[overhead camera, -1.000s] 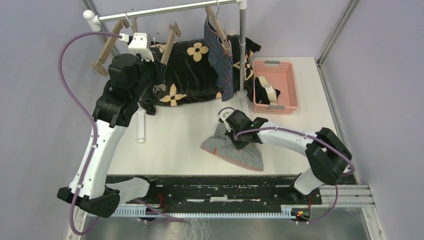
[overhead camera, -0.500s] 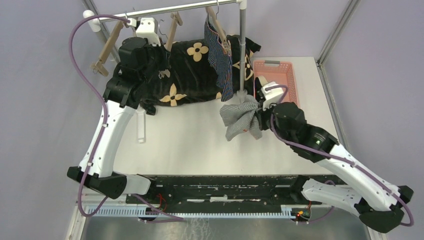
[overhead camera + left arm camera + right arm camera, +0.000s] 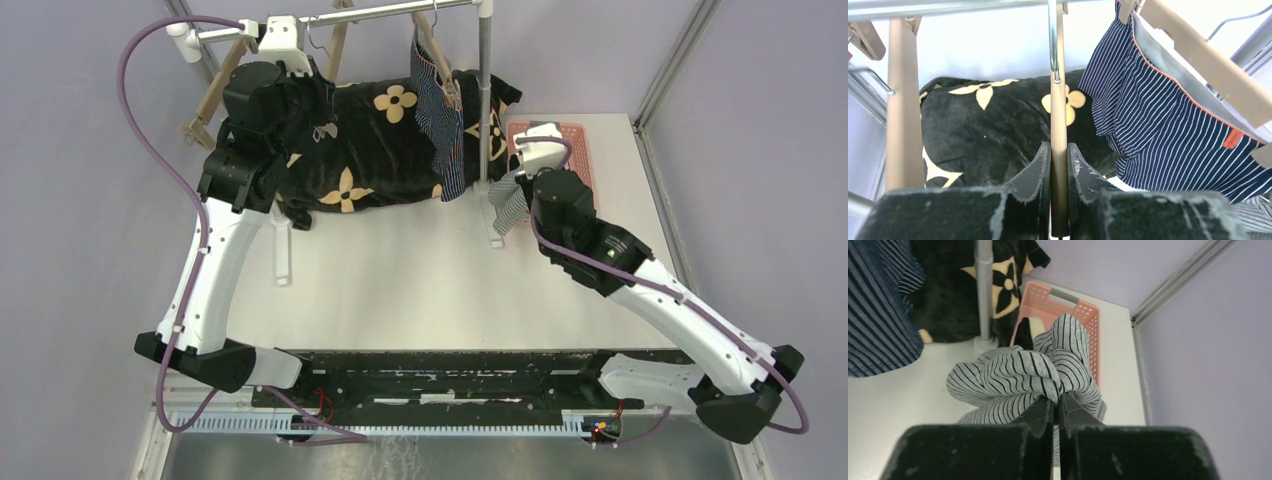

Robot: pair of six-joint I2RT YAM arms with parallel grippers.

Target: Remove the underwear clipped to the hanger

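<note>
Left end effector (image 3: 1059,150) – clenched on the wooden bar of the middle hanger (image 3: 1058,100), one finger pressed on each side of it; the hanger's wire hook sits over the metal rail (image 3: 400,12) at the top of the rack.

Another wooden hanger (image 3: 903,100) hangs just to its left.

Navy striped briefs (image 3: 1158,115) – on the rail to the right, hung from a third hanger (image 3: 1208,60); the waistband lies along that hanger's bar, with an orange tag near the lower edge; the clips themselves are not clear to me.

Behind and below both: the black cloth with tan flowers (image 3: 978,135), spread over the far part of the table (image 3: 400,280).

Right end effector (image 3: 1055,402) – fingers pinched together on the grey-white striped briefs (image 3: 1023,375); the cloth is bunched into folds just above the fingertips.

From above, these briefs hang beside the foot of the rack post (image 3: 485,100), between the post and my right arm; whether their lower edge touches the table I cannot tell.

Pink basket (image 3: 1068,305) – just beyond the bunched briefs, near the table's far right corner; my right wrist covers most of it in the top view.
</note>
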